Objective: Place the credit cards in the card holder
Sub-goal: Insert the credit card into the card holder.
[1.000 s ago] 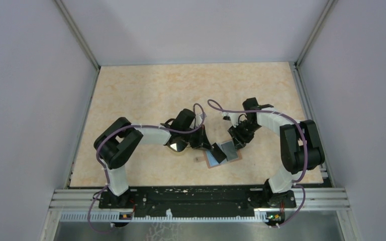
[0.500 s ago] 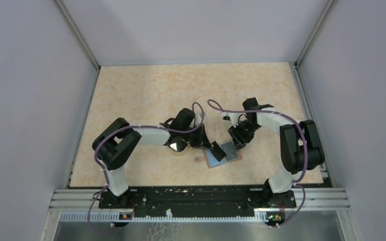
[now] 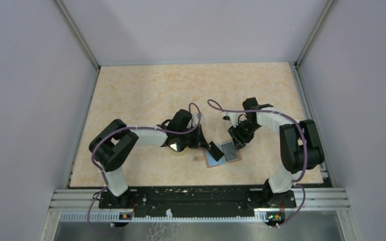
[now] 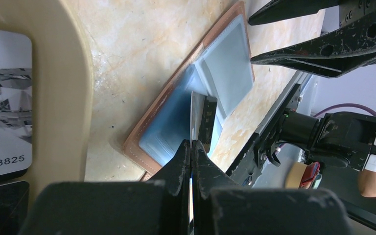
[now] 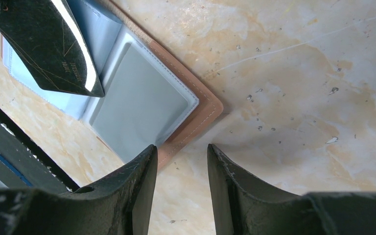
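Left wrist first. The left gripper (image 4: 192, 143) is pressed together on a thin black credit card (image 4: 206, 116). I see that card nearly edge-on here, so its face is mostly hidden. It hangs tilted over the open reddish-brown leather card holder (image 4: 167, 129), above the light blue lining.

From the right wrist, the same card (image 5: 54, 44) carries small pale lettering too fine to read, and the frame cuts off its upper end. The right gripper (image 5: 181, 149) has its jaws spread with bare table between them. One fingertip (image 5: 142, 171) sits right at the card holder's brown edge, touching or just above, I can't tell.

Left of the card holder is the oval tan-rimmed dish (image 4: 73, 83), mostly covered by my left arm from above. In it lies a white card with a diamond picture (image 4: 2, 98), cropped by the frame, with the digits 888825 readable. Everything rests on the mottled beige table (image 3: 146, 95).
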